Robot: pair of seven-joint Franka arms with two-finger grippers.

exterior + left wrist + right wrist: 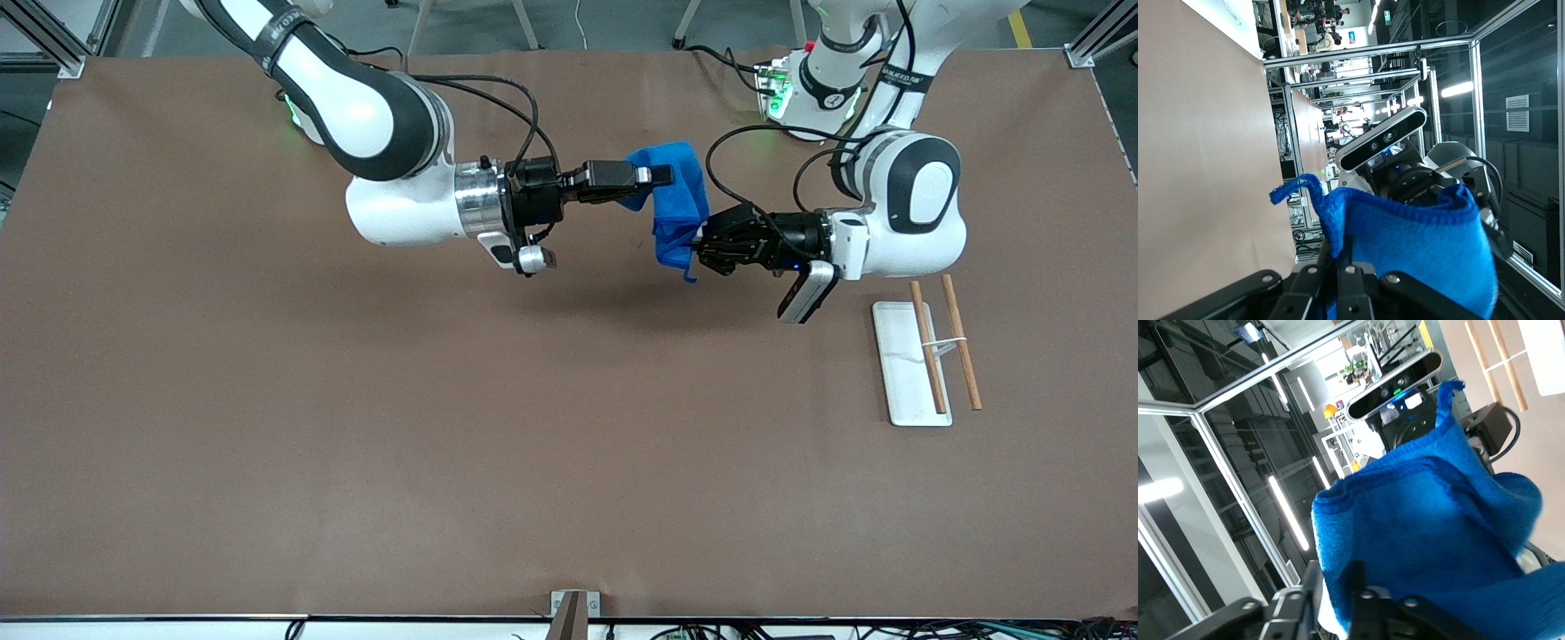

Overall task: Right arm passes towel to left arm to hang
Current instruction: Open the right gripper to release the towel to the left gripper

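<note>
While both arms meet above the middle of the tabletop [356, 427], the towel [676, 209] hangs between them in the air, bunched and draped, touching nothing below. The left gripper [702, 244] has its jaws clenched on the towel's lower edge; in the left wrist view the blue pile [1418, 247] sits pinched right at the jaw roots, a thread tag [1295, 187] sticking out at one corner. The right gripper [662, 175] is at the towel's upper fold, and its jaws are opening.

Judging by the folds and sag, the cloth is light, limp and soft, with a fuzzy surface that should not slip easily. It will not hold any shape, so it will droop from wherever it is pinched. A hold near a stitched edge or corner looks best, leaving most of the length free to fall over the rack [925, 360] with wooden rails, which stands toward the left arm's end of the tabletop.
</note>
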